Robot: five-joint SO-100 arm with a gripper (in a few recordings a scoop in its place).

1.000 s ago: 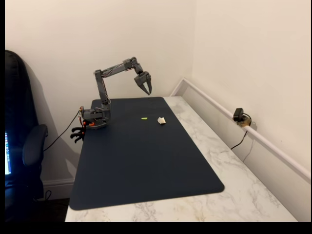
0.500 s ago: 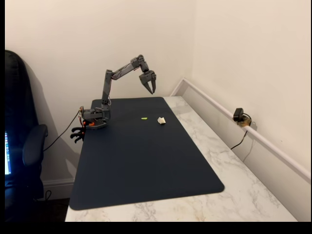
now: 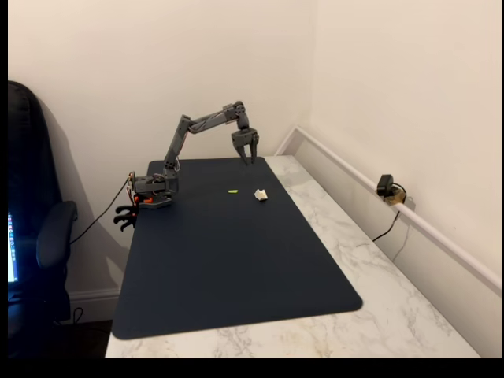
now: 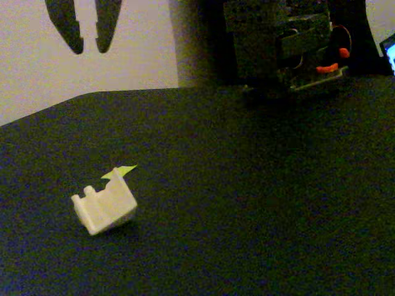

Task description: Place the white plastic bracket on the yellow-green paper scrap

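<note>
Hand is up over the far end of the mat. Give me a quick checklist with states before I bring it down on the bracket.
1. Hand open and carrying nothing: ok; the fingers stand apart with bare wall between them.
2. White plastic bracket free on the dark mat, nothing touching it: ok.
3. Yellow-green paper scrap uncovered: ok in the wider fixed view, where it lies apart from the bracket, to its left.
4. Hand lined up over the bracket: not ok; it hangs above the mat's far edge, beyond the bracket.
5. Path down free of clutter: ok.
6. Bracket's orientation suits the fingers: cannot tell.
</note>
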